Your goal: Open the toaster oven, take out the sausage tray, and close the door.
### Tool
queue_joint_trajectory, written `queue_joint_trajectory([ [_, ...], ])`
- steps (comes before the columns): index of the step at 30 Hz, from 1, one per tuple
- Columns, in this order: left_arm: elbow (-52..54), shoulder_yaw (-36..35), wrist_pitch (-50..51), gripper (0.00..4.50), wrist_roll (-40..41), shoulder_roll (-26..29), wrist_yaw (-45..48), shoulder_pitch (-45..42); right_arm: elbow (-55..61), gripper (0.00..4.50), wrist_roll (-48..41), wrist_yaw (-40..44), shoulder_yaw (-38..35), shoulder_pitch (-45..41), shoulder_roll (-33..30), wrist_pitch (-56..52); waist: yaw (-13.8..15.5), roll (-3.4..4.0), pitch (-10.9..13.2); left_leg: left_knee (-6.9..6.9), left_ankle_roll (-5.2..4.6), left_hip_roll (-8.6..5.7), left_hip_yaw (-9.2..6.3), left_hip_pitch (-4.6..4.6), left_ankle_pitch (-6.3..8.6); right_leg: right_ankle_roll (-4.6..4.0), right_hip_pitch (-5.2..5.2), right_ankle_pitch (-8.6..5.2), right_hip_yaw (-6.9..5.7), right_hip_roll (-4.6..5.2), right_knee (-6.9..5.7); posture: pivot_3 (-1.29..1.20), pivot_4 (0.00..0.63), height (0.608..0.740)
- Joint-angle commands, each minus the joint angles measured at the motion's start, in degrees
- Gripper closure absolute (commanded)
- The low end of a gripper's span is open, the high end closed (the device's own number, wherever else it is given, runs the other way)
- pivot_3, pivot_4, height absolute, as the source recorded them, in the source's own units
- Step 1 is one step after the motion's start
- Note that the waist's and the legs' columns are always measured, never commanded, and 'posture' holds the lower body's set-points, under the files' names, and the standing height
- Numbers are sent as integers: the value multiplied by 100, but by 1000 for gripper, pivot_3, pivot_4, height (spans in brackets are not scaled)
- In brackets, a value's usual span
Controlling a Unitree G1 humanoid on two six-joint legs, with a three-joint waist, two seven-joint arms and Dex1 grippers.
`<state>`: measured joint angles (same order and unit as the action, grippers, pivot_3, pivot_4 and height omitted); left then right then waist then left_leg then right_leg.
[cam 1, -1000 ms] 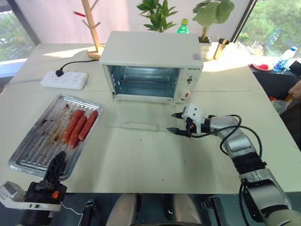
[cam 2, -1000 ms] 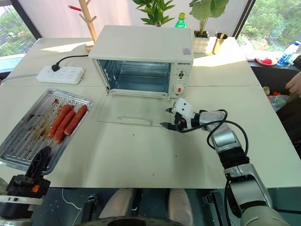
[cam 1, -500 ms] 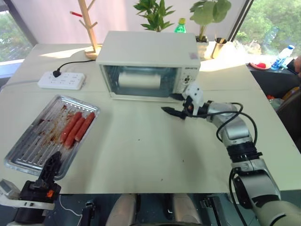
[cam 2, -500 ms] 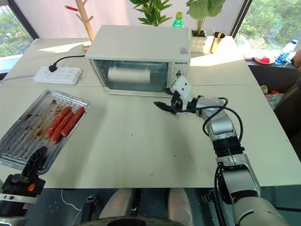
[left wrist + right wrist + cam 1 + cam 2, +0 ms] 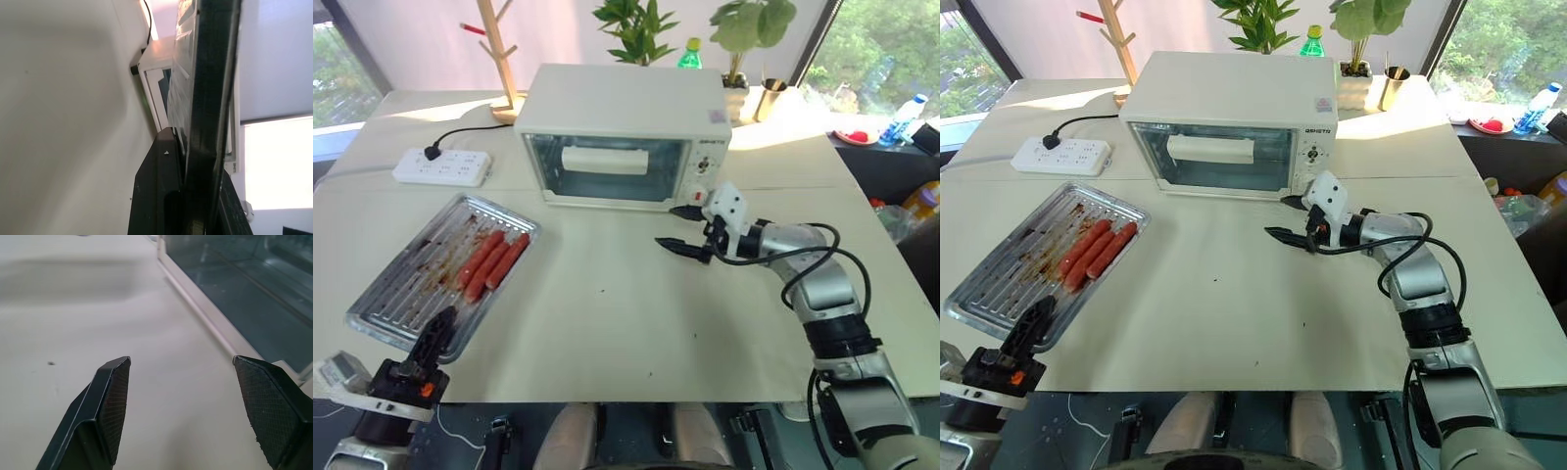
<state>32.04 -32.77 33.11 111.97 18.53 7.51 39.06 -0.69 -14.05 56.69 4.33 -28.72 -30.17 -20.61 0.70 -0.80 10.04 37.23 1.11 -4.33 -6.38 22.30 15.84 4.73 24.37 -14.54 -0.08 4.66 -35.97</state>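
We take the oven (image 5: 625, 132) as landmark; it stands on the table (image 5: 636, 323) with its long axis running across our view. Its door (image 5: 610, 168) stands upright and flush with the front, the bar handle (image 5: 603, 160) across the upper glass, so we judge the closing step done or all but done.

The tray (image 5: 444, 271) is held just above the table ahead and to the left of the oven, well apart from it, its long axis slanting toward the oven's left corner, with three sausages (image 5: 493, 259) on the half nearer the oven.

The right gripper (image 5: 683, 227) hovers just in front of the oven's lower right corner, beside the control panel, fingers spread wide on nothing and pointing left along the front.

The left gripper (image 5: 436, 336) sits at the tray's end farthest from the oven, fingers closed on its rim.

We judge the left arm the nearer to the tray and the right the nearer to the door.
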Motion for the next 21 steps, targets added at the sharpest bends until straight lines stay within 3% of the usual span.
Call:
queue_joint_trajectory([
  [1,-109,73,252,4500,103,167,18,-220,563,44,-283,93,-241,197,-256,-185,2,1,0,0,0,0,1,0,0,0,0,0,1,1,0,0,150,740],
  [11,-1219,799,1470,4500,103,1071,-19,-1575,1938,44,-814,45,-695,1246,-935,-711,6,3,-2,2,1,0,-2,-3,-1,1,0,1,0,0,-8,0,150,740],
  [21,-2855,1737,2833,4500,102,1810,109,-3581,3038,44,-1058,-509,-1450,2429,-1330,-1208,8,8,-4,3,6,-2,-5,-5,-4,12,1,8,1,-1,-15,0,150,740],
])
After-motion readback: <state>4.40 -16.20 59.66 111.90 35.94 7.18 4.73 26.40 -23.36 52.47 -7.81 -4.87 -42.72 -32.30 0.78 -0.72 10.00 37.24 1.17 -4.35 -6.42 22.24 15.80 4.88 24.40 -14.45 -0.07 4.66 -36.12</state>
